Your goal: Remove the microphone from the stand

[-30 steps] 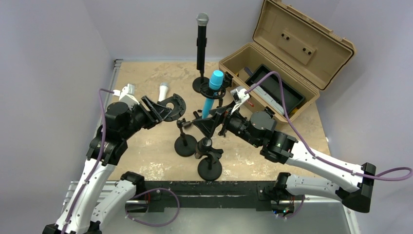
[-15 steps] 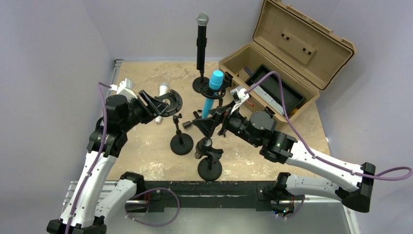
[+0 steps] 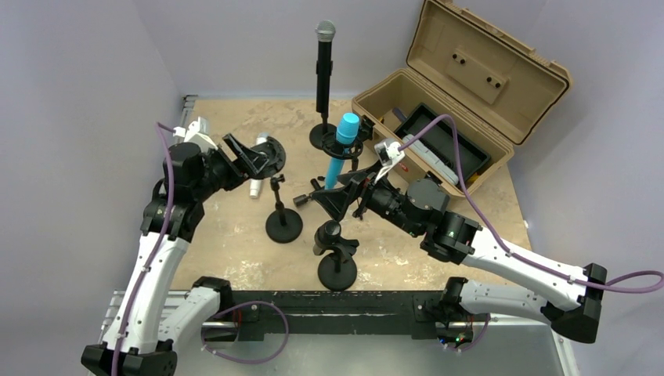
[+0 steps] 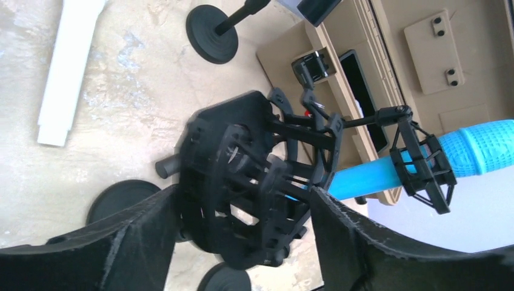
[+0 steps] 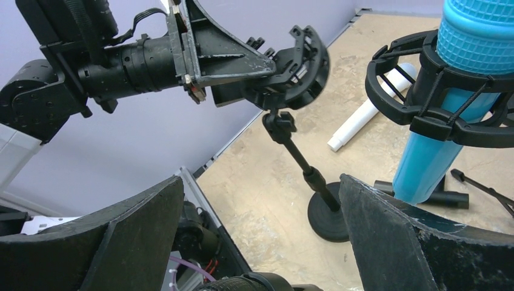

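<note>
Microphone in white (image 3: 255,186) lay flat on the tabletop (image 3: 235,251) toward its left edge, apart from the stands. Just beside it stood a short black stand (image 3: 283,225). Its shock mount (image 4: 242,182) sat between the jaws of the left gripper (image 3: 265,157). They flanked the mount closely on both sides, but whether they pressed on it or only bracketed it could not be told. Nearer the middle, a blue microphone (image 3: 338,157) sat in the mount of a second stand. The right gripper (image 3: 309,192) was near it with jaws spread wide and holding nothing. A black microphone (image 3: 323,66) stood upright by the far edge. An open tan case (image 3: 438,102) filled the far right corner.
</note>
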